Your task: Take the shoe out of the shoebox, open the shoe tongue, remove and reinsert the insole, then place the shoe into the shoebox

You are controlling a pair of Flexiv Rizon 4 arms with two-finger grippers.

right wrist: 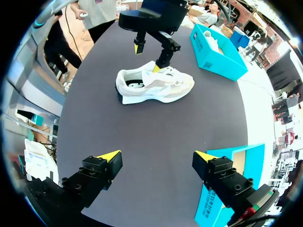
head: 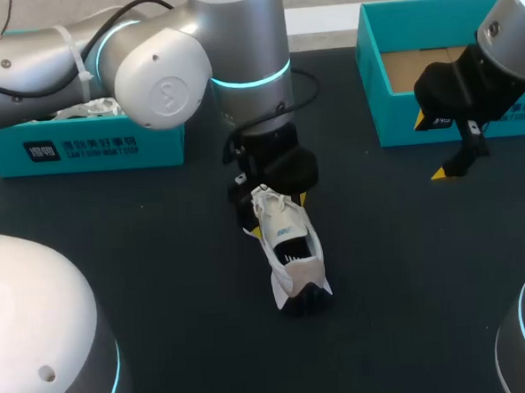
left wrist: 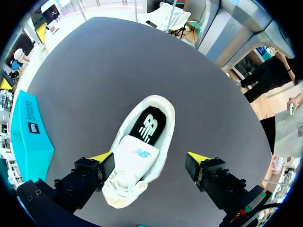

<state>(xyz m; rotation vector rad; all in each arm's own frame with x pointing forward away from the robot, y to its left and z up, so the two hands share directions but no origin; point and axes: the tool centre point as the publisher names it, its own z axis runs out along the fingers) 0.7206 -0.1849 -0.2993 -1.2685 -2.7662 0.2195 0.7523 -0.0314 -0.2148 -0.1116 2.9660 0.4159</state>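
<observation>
Left gripper (left wrist: 150, 158) pointed down over the shoe (head: 292, 248), fingers spread wide. Right gripper (right wrist: 158, 156) hung near the far right box (head: 401, 121), fingers apart.

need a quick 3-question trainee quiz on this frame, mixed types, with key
1. True or false: the right claw holds the shoe.
2. Which has the shoe between its open fingers? A: left claw. B: right claw.
3. Fill in: the shoe rests on the ___.

Key:
1. False, it is open and empty.
2. A.
3. table.
</observation>
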